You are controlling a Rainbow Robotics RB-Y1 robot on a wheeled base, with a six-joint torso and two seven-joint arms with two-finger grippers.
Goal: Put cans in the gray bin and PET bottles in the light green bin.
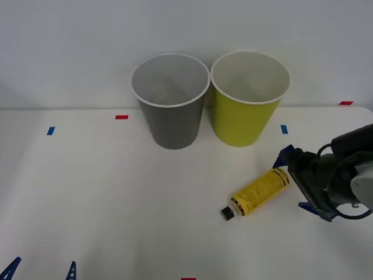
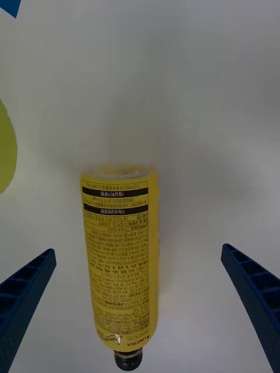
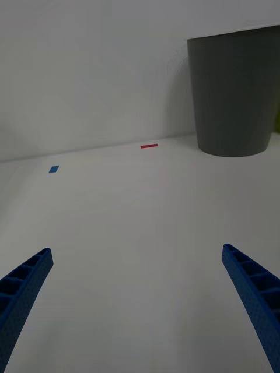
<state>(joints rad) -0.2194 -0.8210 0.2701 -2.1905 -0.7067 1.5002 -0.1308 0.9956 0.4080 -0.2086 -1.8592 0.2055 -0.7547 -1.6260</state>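
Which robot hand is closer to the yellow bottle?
The right gripper, open right beside the bottle. The left gripper waits open, far across the table.

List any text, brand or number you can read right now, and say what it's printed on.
PET bottle, lying on the table between the open right pincer's fingers: yellow label crowded with dark print and two dark bands, with the brand 'LINGTEA' readable near the cap.
Gray bin: no text.
Light green bin: no text.
Red and blue tape marks: blank.
Left pincer, open above the table: no markings.
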